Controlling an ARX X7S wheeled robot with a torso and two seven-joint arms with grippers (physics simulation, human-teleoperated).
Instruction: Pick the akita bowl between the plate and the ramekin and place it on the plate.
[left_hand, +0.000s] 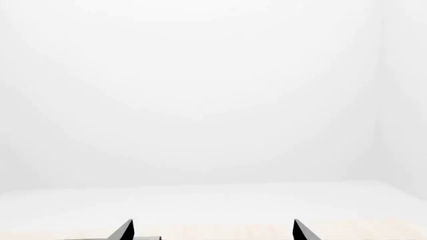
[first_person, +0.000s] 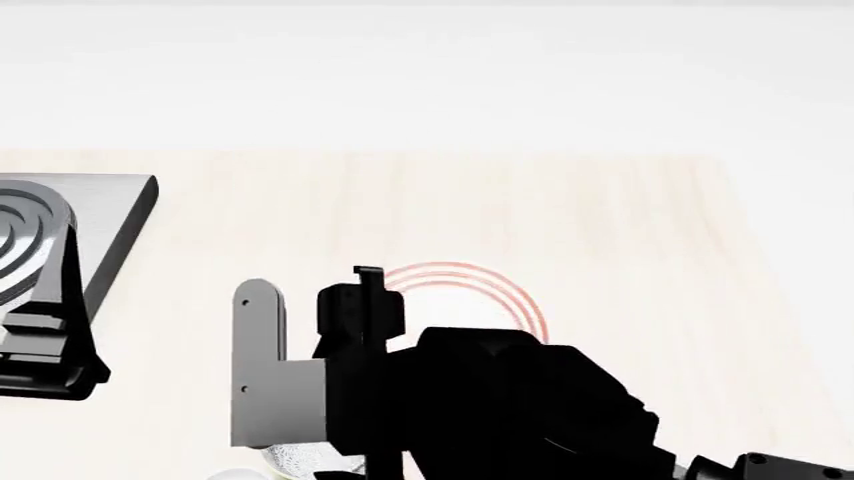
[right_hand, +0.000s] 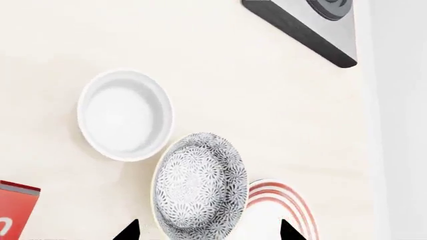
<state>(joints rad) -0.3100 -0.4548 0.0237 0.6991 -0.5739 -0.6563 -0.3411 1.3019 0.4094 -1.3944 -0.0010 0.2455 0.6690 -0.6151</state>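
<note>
In the right wrist view the akita bowl (right_hand: 198, 187), grey-black speckled, sits between the white ramekin (right_hand: 125, 115) and the plate (right_hand: 283, 210) with red rings, its rim overlapping the plate's edge. My right gripper (right_hand: 210, 232) is open, its two dark fingertips (right_hand: 130, 231) standing wide on either side of the bowl without touching it. From the head view my right arm (first_person: 507, 400) covers the bowl, and only an arc of the plate (first_person: 467, 285) shows behind it. My left gripper (left_hand: 213, 232) is open with nothing between its fingers, facing a white wall.
A grey slab with dark concentric rings (first_person: 80, 225) lies at the table's left, with a dark arm part (first_person: 47, 350) in front of it. A red object (right_hand: 17, 210) lies beside the ramekin. Pale wooden tabletop (first_person: 627, 230) stretches beyond the plate.
</note>
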